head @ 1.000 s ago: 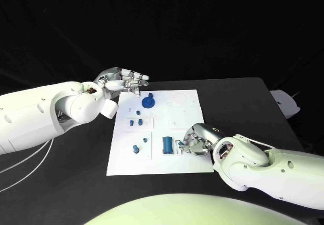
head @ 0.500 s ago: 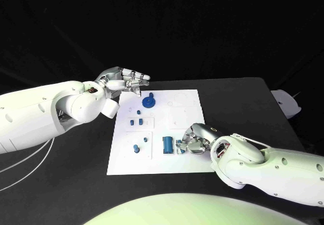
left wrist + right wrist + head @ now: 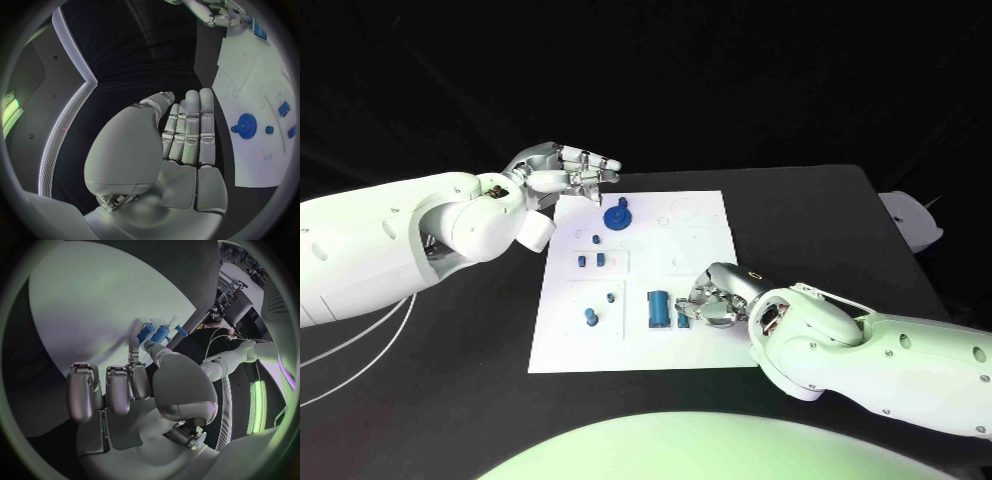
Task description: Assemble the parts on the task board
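The right hand (image 3: 711, 297) has crept slightly toward the blue cylinder (image 3: 656, 308) over the last second; its fingertips now pinch a small blue part (image 3: 684, 312) just beside that cylinder on the task board (image 3: 704, 345). The left hand (image 3: 564, 168) stays raised off the board's far corner, fingers straight, holding nothing, blue gear (image 3: 617, 215) nearby.
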